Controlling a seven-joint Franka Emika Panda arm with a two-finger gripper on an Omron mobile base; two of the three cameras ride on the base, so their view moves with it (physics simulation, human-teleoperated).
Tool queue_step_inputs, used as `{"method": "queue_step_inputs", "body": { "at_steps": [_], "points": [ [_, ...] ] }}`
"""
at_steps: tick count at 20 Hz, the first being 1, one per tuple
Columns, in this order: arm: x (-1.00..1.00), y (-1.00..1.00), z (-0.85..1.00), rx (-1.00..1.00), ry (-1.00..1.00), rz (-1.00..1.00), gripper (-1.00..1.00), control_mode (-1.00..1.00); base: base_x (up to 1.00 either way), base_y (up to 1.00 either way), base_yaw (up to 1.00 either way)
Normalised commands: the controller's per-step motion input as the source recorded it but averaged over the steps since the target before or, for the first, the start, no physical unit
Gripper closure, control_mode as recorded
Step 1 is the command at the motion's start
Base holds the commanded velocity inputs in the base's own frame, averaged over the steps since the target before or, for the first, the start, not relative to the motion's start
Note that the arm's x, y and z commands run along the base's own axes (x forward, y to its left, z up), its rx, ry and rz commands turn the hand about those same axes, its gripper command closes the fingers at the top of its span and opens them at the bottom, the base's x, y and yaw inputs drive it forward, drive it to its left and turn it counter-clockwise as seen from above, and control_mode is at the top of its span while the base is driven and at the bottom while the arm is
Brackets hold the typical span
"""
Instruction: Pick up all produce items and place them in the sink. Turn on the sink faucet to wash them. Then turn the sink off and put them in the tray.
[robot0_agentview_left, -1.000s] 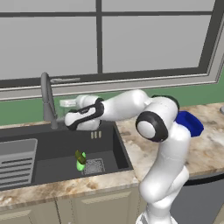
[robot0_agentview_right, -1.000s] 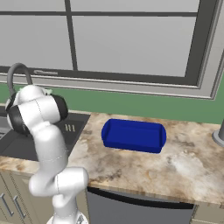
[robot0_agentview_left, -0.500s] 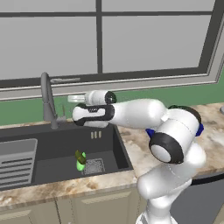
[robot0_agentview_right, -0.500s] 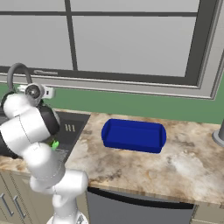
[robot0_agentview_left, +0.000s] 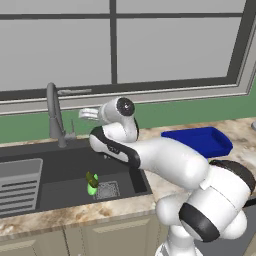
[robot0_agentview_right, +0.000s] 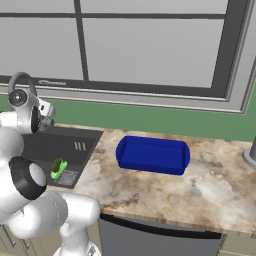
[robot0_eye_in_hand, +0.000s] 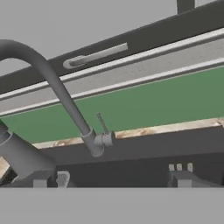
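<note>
Two produce items lie together on the sink (robot0_agentview_left: 60, 162) floor beside the drain grate (robot0_agentview_left: 107, 190): a darker olive one (robot0_agentview_left: 91, 178) and a lime green one (robot0_agentview_left: 92, 189), seen too as produce (robot0_agentview_right: 58, 168). The sink faucet (robot0_agentview_left: 54, 112) arches over the basin's back edge, with its thin side lever (robot0_agentview_left: 73, 127). My gripper (robot0_agentview_left: 88, 114) hovers open just right of the faucet, level with its upper stem. In the hand view the faucet (robot0_eye_in_hand: 61, 98) and lever (robot0_eye_in_hand: 102, 123) stand ahead of my gripper (robot0_eye_in_hand: 111, 180), nothing between its fingertips (robot0_eye_in_hand: 180, 178). The blue tray (robot0_agentview_left: 200, 141) sits empty on the counter.
A light grey ribbed rack (robot0_agentview_left: 19, 186) fills the sink's left part. The window sill and green wall (robot0_agentview_left: 165, 112) run close behind the faucet. My own white arm (robot0_agentview_left: 165, 162) crosses over the sink's right rim. Speckled counter (robot0_agentview_right: 200, 190) stretches right of the tray (robot0_agentview_right: 152, 155).
The arm's elbow has swung down and towards the camera. The hand has shifted a little right and up beside the faucet. The jaws stayed open and the produce has not moved.
</note>
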Motion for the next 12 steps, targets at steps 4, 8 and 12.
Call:
{"method": "queue_step_inputs", "body": {
  "at_steps": [4, 8, 12],
  "points": [
    [-0.39, -0.28, 0.0, 0.01, 0.29, -0.07, -1.0, -1.0, 0.0, 0.0, 0.0],
    [-0.2, -0.37, -0.08, 0.0, 0.24, 0.0, -1.0, -1.0, 0.0, 0.0, 0.0],
    [-0.08, -0.24, -0.33, 0.0, 0.22, 0.0, -1.0, -1.0, 0.0, 0.0, 0.0]
  ]
}}
